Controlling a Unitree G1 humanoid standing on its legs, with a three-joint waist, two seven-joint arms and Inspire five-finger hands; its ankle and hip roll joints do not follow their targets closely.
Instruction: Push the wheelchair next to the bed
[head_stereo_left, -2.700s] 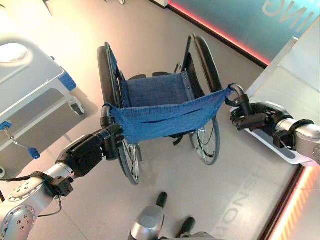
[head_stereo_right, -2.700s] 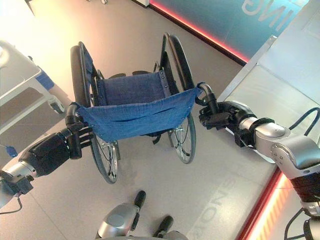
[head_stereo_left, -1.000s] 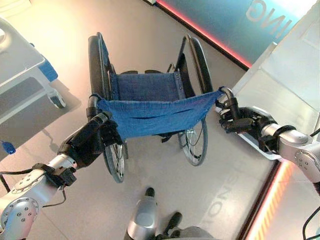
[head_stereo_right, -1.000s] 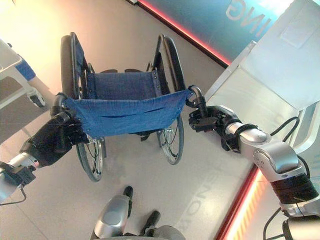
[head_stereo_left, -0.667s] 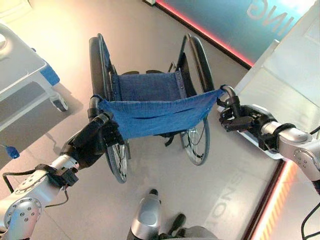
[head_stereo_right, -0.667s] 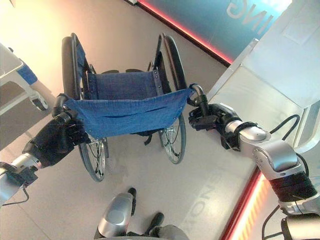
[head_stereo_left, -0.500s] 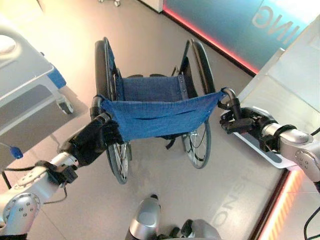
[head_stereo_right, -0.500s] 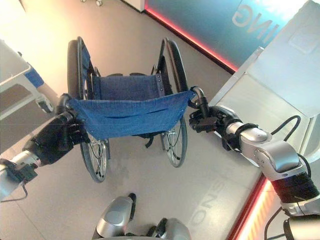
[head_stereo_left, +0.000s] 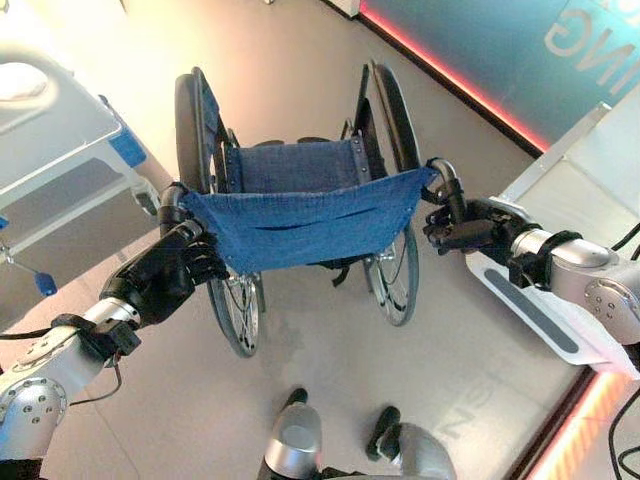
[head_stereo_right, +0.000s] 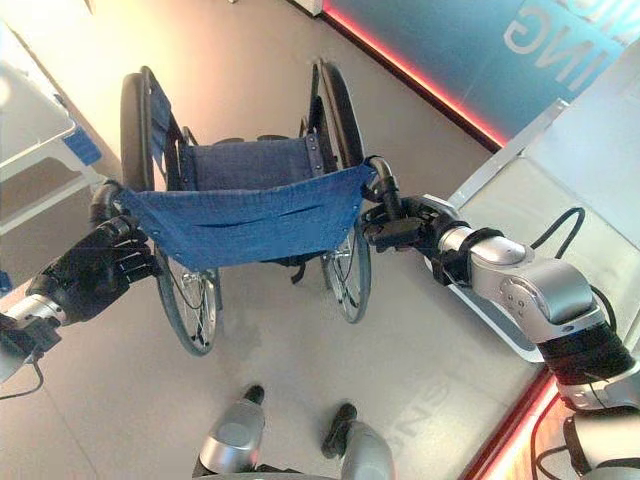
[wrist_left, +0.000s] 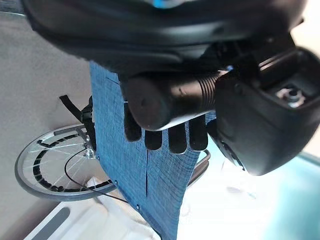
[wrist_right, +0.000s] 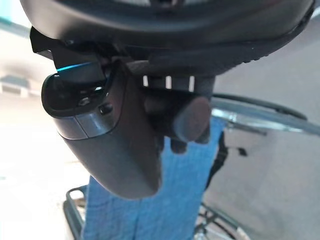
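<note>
Nearest to the robot, the wheelchair's (head_stereo_left: 300, 215) two push handles are both taken: the left hand (head_stereo_left: 165, 275) has its fingers curled round the left push handle (head_stereo_left: 172, 197), and the right hand (head_stereo_left: 462, 226) is wrapped the same way round the right push handle (head_stereo_left: 445, 185), a grip the wrist views confirm, with dark fingers (wrist_left: 167, 135) folded over a black grip against the blue backrest cloth (head_stereo_left: 305, 222). From where I stand the step in hand looks like steering the wheelchair forward and to its left, since the bed (head_stereo_left: 55, 135) sits beyond and to the left of the wheelchair, apart from the left wheel (head_stereo_left: 193, 120). To do it well, I would keep both hands level so the backrest cloth does not twist, push a little harder on the right handle to swing the front toward the bed, and go slowly as the left wheel nears the bed's castor (head_stereo_left: 147, 200). To the right of the wheelchair a pale platform (head_stereo_left: 590, 180) runs close by the right arm, so that side wants watching too. The front castors and footrests are hidden under the seat (head_stereo_left: 297, 165), the bed is cut off at the picture's edge, and whether the wheelchair's brakes are on I cannot tell.
</note>
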